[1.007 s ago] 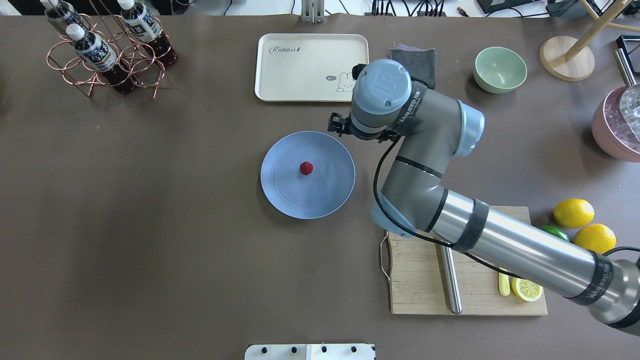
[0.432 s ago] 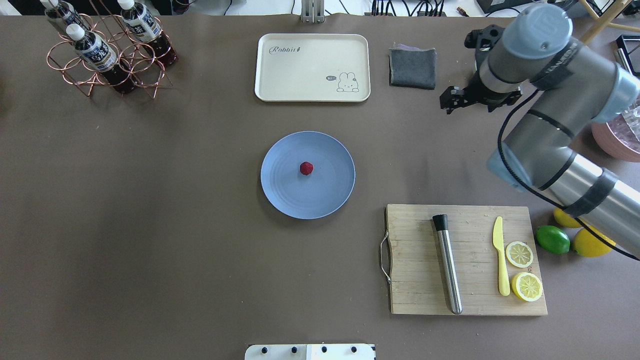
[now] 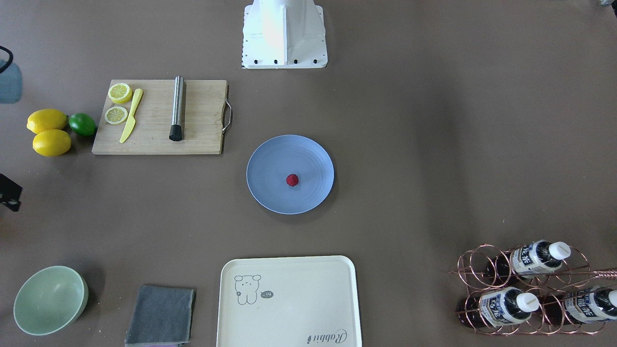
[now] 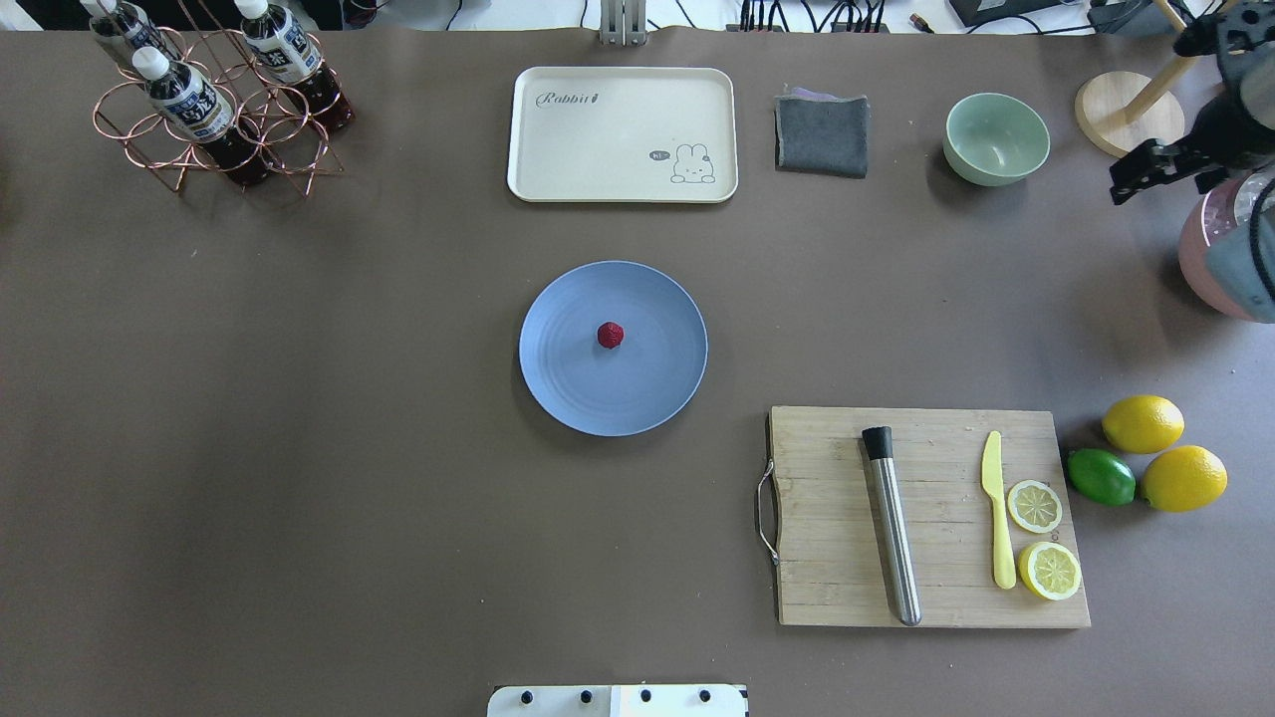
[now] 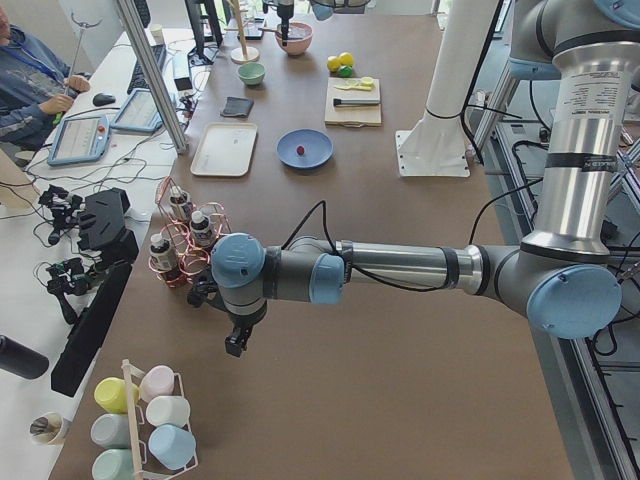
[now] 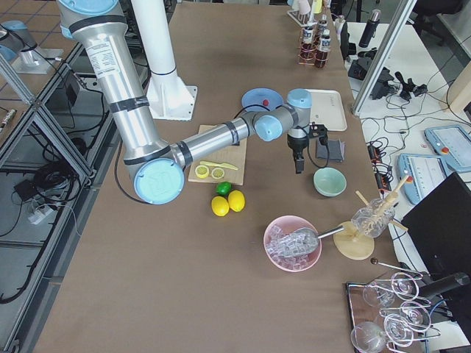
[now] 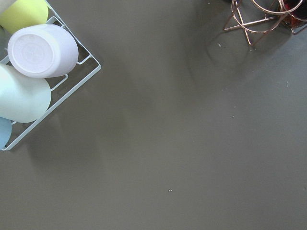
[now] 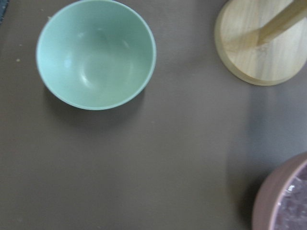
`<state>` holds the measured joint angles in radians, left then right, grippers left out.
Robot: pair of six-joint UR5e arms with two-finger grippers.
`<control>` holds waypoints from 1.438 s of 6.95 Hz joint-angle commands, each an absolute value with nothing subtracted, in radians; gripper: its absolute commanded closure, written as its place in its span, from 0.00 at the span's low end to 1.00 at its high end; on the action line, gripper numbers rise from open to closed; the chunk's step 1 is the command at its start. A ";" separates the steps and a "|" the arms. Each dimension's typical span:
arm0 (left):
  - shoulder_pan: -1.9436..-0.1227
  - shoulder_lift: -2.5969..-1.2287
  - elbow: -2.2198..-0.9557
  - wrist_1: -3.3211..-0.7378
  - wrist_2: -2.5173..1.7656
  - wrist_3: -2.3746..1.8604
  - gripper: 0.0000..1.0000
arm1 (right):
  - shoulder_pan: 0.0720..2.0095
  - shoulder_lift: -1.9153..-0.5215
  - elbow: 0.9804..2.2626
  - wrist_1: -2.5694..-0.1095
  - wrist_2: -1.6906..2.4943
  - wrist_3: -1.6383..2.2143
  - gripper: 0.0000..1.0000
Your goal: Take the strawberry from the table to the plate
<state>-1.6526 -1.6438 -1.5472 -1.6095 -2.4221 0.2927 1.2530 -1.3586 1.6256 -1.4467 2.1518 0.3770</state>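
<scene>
Well left of the plate point(image 4: 558, 388), the left gripper is empty, but its opening cannot be told. The strawberry point(image 4: 611, 336) sits at the plate's centre. Far right of the plate, the right gripper's opening is unclear too. A low arm sweep might jolt the plate, rolling the strawberry off.

Right claw point(image 4: 1131, 179) is jammed against the overhead frame's edge and mostly cropped, and the gap between its fingers cannot be told. The pink bowl point(image 4: 1198, 251) right beside it is half covered by the arm. Left claw point(image 5: 236, 343) is only caught from the side view, its jaws' opening unclear.
</scene>
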 commanded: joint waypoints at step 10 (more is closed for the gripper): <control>-1.646 -1.599 -1.542 -1.491 -2.413 0.287 0.01 | 1.525 -1.595 1.582 -1.456 2.227 -0.028 0.00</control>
<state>-1.6466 -1.6052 -1.5407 -1.5075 -2.4126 0.2862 1.5247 -1.5937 1.5889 -1.4524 2.2222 -0.0301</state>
